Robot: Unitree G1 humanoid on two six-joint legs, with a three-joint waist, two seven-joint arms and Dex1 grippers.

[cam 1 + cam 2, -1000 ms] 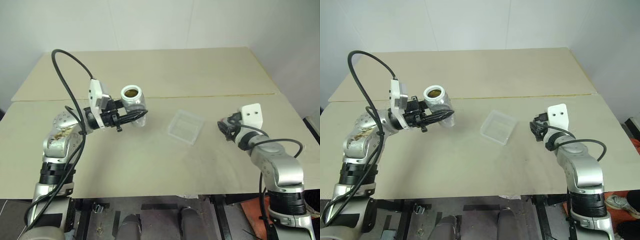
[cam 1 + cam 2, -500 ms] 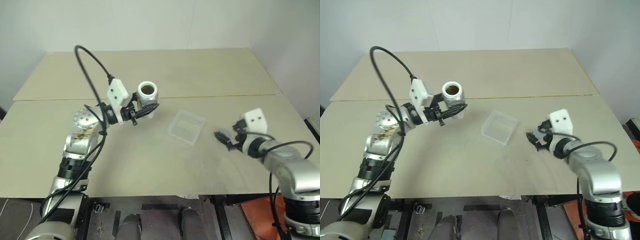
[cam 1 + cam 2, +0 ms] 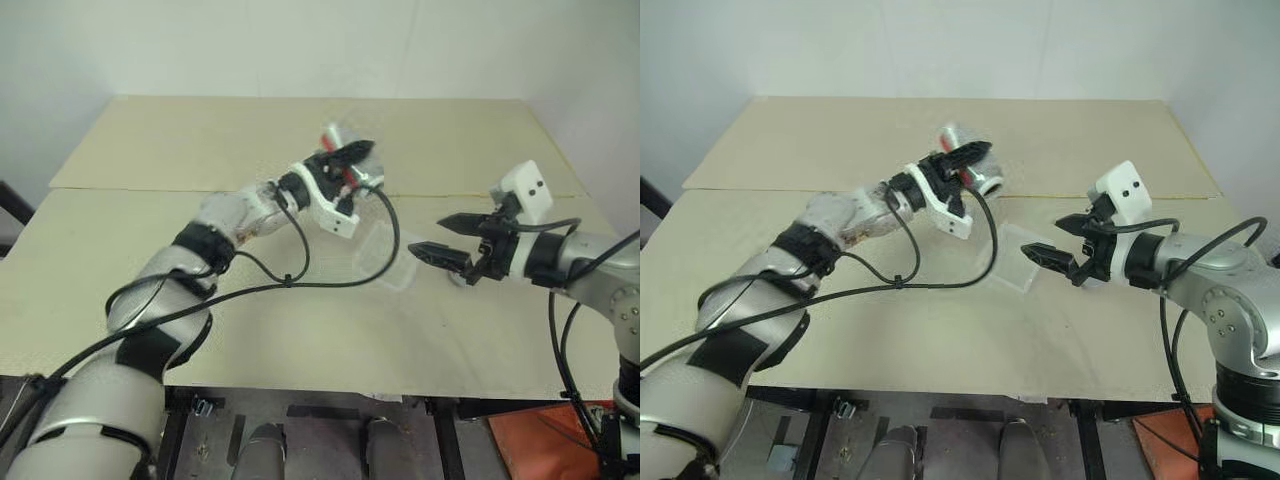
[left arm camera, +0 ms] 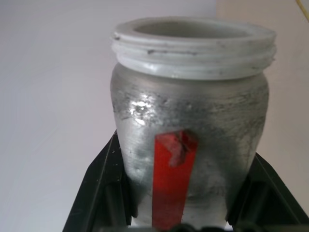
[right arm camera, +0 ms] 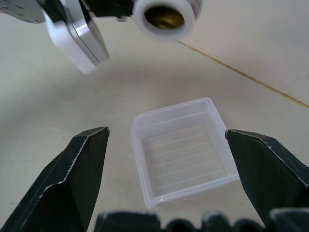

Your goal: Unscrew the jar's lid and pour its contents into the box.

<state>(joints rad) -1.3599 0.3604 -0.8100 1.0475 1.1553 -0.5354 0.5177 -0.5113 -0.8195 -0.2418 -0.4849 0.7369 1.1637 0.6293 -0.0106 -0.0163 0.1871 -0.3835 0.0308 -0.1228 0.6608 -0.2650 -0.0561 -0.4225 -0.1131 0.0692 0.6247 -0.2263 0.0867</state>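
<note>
Landmark: the box, clear and shallow, sits flat on the tan table, inside empty.

Left hand is raised above the table, up and to the left of the box, fingers pinching the jar by its sides. Jar is off the table, lidless, white threaded rim bare, red strip on its wall. In the right wrist view its open mouth faces the camera, with something brownish inside; too small to tell what.

Right hand hovers just to the right of the box, clear of the table, fingers spread wide and holding nothing. Through the right wrist view the box lies between those two fingers, not touched by either.

Jar and box are apart.
</note>
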